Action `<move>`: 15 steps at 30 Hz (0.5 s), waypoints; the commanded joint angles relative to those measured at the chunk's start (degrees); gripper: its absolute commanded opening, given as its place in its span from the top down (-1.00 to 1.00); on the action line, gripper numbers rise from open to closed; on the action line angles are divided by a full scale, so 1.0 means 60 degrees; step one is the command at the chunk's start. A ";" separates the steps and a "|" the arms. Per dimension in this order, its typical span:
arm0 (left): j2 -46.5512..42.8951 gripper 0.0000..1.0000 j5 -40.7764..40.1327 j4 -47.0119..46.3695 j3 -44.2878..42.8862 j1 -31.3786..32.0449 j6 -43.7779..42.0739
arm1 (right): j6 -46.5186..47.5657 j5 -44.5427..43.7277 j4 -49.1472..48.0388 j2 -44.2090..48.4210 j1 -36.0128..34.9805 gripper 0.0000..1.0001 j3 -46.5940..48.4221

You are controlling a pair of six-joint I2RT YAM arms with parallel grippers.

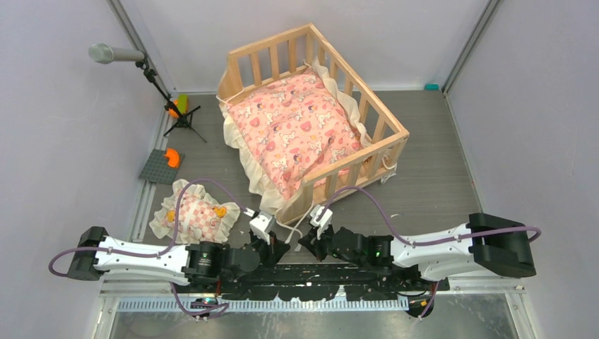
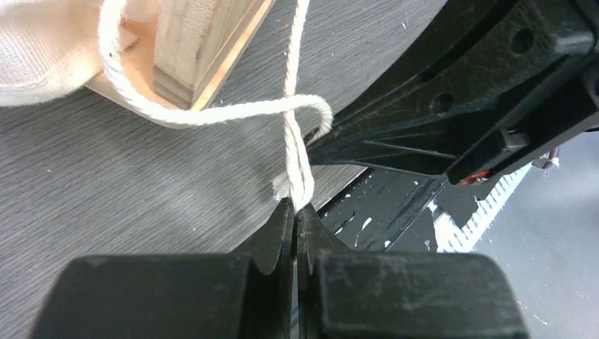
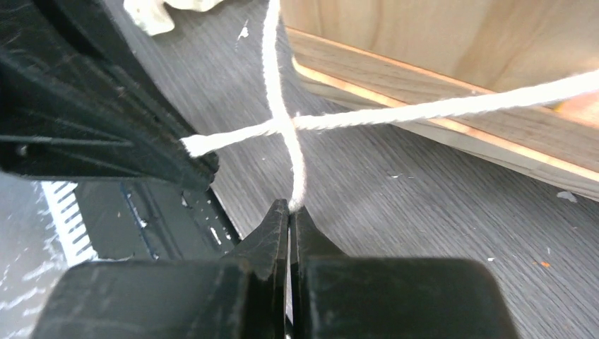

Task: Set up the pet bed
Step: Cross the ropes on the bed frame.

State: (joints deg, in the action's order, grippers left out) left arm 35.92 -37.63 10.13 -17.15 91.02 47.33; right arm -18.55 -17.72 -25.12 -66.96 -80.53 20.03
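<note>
The pale wooden pet bed (image 1: pixel 357 152) stands slantwise in the middle of the table, with the pink frilled cushion (image 1: pixel 297 131) lying in it and spilling over its open left side. Both grippers meet at the bed's near corner. My left gripper (image 1: pixel 281 246) is shut on a white cord (image 2: pixel 298 152) that loops round the bed's corner post (image 2: pixel 191 49). My right gripper (image 1: pixel 306 244) is shut on the end of another white cord (image 3: pixel 281 106). The two cords cross just in front of the jaws. The bed's base edge (image 3: pixel 424 92) shows in the right wrist view.
The small frilled pillow (image 1: pixel 194 215) lies on the table left of the grippers. A microphone on a tripod (image 1: pixel 116 54), a grey plate with an orange piece (image 1: pixel 161 166) and an orange-green object (image 1: pixel 176 106) stand at the far left. Another loose cord (image 1: pixel 387 169) hangs at the bed's right corner.
</note>
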 commanded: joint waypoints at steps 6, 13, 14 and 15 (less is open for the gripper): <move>-0.0088 1.00 0.0023 -0.0703 -0.0416 0.0020 -0.0162 | -0.0389 -0.1520 -0.2388 -0.1054 -0.0044 0.91 -0.0143; -0.0259 1.00 0.0013 -0.0601 -0.0351 0.0025 -0.0111 | -0.0878 -0.2519 -0.3984 -0.1603 -0.0080 0.92 -0.0458; -0.0247 1.00 0.0023 -0.0611 -0.0327 0.0019 -0.0090 | -0.0943 -0.2679 -0.4158 -0.1687 -0.0089 0.92 -0.0442; -0.0232 1.00 0.0037 -0.0613 -0.0314 0.0020 -0.0082 | -0.0995 -0.2829 -0.4325 -0.1811 -0.0117 0.91 -0.0439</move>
State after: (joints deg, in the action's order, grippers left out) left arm 34.92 -37.17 8.78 -17.56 91.02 47.31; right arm -21.78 -27.94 -40.95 -76.29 -80.53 17.32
